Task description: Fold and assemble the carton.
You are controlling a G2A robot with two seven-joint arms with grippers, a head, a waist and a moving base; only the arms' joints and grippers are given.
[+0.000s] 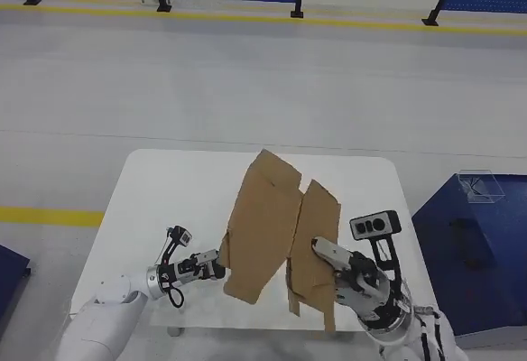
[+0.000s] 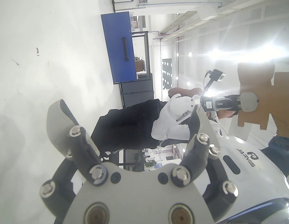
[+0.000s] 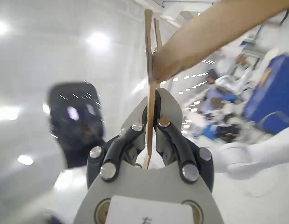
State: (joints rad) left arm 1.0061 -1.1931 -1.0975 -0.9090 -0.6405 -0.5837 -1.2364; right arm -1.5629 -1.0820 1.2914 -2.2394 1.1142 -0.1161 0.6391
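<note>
Top view: brown flattened carton (image 1: 263, 226) is up over the middle of the white bench (image 1: 173, 180), tilted, w/ its long side running from the near edge toward the far side. Two panels show side by side, flaps at both ends, and there's a notch between the flaps at the far end. Can't tell if the near-left corner touches the bench. Right hand (image 1: 316, 245) comes in from the near right and sits on the right panel's near part. Left hand (image 1: 217, 264) comes in from the near left, just beside the carton's near-left edge; contact is too small to call here. Blue cabinet (image 1: 480, 244) stands on the floor right of the bench.

Left wrist view: left hand (image 2: 131, 117) is wide apart, grey fingers (image 2: 62, 115) w/ nothing between them. Farther off, the carton (image 2: 261, 85) hangs in the air w/ the right hand (image 2: 250, 101) pinching it from the side. Blue panel (image 2: 118, 47) is in the room behind.

Right wrist view: right hand (image 3: 151, 101) is clamped tight on a thin cardboard edge, which runs straight down between both fingers. The rest of the carton (image 3: 200, 33) fans out beyond the grip, one panel swinging off at an angle.
</note>
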